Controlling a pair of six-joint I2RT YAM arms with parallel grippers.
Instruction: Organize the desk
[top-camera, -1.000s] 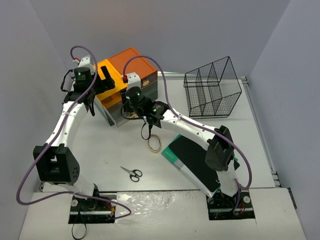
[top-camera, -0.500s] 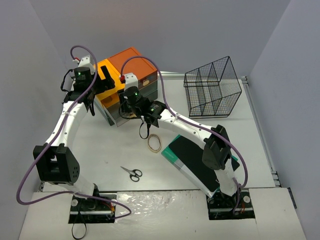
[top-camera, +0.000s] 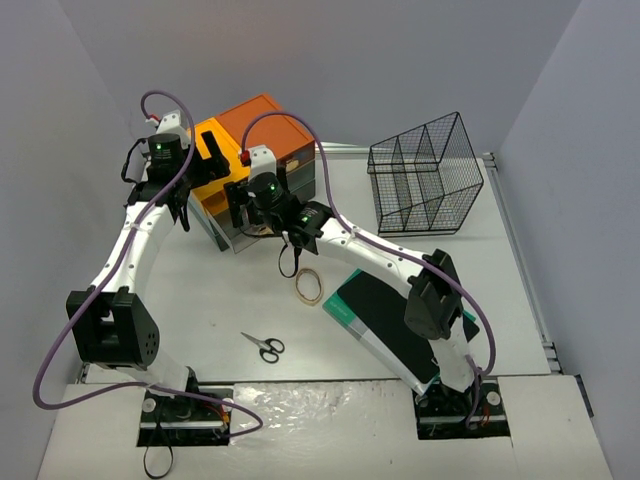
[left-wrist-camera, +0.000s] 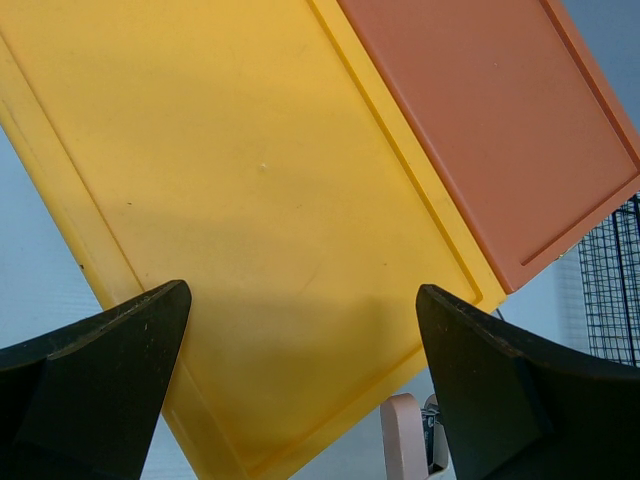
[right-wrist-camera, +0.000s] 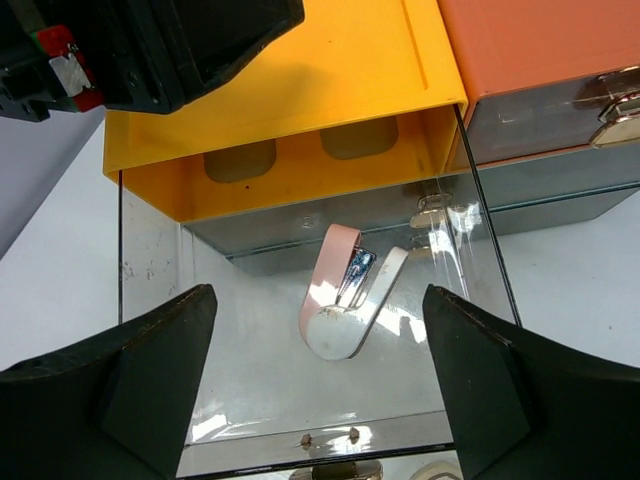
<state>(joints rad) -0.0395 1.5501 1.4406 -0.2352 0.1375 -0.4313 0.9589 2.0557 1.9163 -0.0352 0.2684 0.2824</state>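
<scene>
The white desk (top-camera: 200, 300) carries a drawer chest (top-camera: 270, 125) with an orange top at the back left. A clear drawer (right-wrist-camera: 230, 380) below its yellow casing stands pulled out. A pink and white stapler (right-wrist-camera: 345, 300) lies loose inside the clear drawer. My right gripper (right-wrist-camera: 318, 300) hovers open above it, one finger on each side, touching nothing. My left gripper (left-wrist-camera: 300, 300) is open over the yellow casing's surface (left-wrist-camera: 260, 170), holding nothing. Scissors (top-camera: 264, 346), a rubber band (top-camera: 308, 286) and a green and black notebook (top-camera: 385, 315) lie on the desk.
A black wire basket (top-camera: 425, 175) stands at the back right. Grey walls close in the desk on the left, back and right. The right arm reaches across the notebook and rubber band toward the chest.
My right gripper has shifted slightly left over the clear drawer and its jaws have spread wide. The left arm has not moved.
</scene>
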